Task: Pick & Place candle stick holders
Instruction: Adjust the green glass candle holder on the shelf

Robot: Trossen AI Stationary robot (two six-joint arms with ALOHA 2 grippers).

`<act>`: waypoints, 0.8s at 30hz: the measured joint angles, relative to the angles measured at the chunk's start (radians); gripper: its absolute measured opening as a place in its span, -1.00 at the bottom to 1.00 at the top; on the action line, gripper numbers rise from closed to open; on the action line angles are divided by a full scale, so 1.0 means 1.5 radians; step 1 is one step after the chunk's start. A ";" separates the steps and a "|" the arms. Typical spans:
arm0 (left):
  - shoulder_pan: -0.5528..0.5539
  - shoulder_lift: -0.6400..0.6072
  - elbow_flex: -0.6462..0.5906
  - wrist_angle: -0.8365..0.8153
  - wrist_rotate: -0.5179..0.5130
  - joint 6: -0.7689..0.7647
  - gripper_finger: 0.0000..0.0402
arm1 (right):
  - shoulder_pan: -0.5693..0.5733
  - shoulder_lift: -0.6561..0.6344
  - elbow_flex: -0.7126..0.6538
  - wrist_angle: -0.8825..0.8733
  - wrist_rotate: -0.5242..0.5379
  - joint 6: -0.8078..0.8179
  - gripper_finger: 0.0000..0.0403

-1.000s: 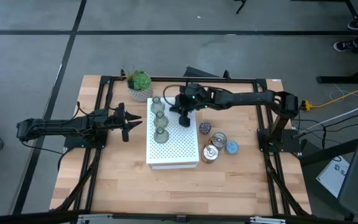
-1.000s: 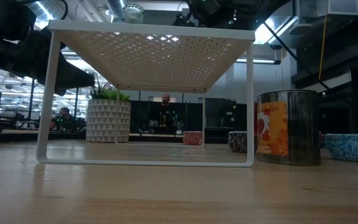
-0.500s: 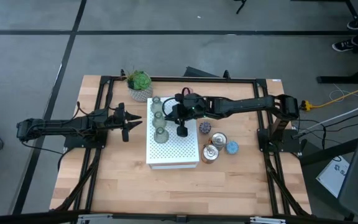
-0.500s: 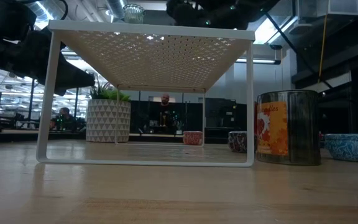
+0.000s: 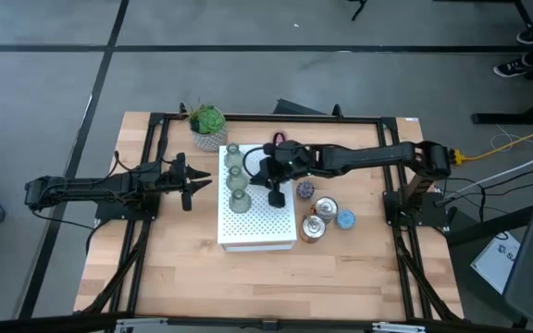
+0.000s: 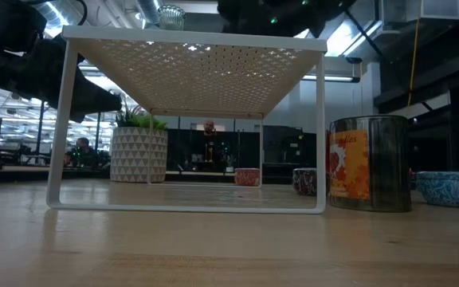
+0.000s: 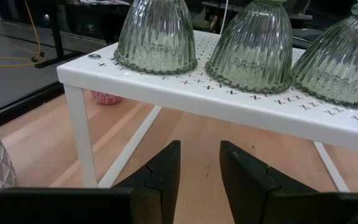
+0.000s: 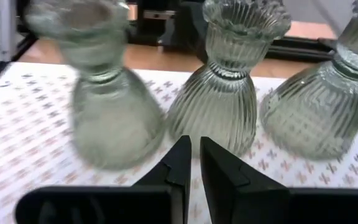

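No word, brand or number can be read with certainty in any view. The cylindrical silvery metal tin with an orange and red printed wrapper (image 6: 370, 163), standing on the desk in the low view, seems to carry a line of pale lettering near the top of the wrapper, but the letters are too small and blurred to make out. The flat white perforated metal shelf (image 7: 241, 102) shows only rows of small cross-shaped cut-outs, a pattern and not writing.
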 joint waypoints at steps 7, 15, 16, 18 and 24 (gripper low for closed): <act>0.000 0.000 0.000 0.000 0.000 0.000 -0.47 | 0.041 -0.015 0.001 -0.063 -0.007 0.023 -0.81; 0.000 0.000 0.000 0.000 0.000 0.000 -0.47 | 0.098 -0.006 0.000 -0.020 0.046 0.017 -0.81; 0.000 0.000 0.000 0.000 0.000 0.000 -0.47 | 0.101 -0.006 0.000 -0.016 0.063 0.016 -0.81; 0.000 0.000 0.000 0.000 0.000 0.000 -0.47 | 0.105 -0.006 0.000 -0.002 0.090 0.008 -0.81; 0.000 0.000 0.000 0.000 0.000 0.000 -0.47 | 0.104 0.006 0.000 0.037 0.102 0.004 -0.81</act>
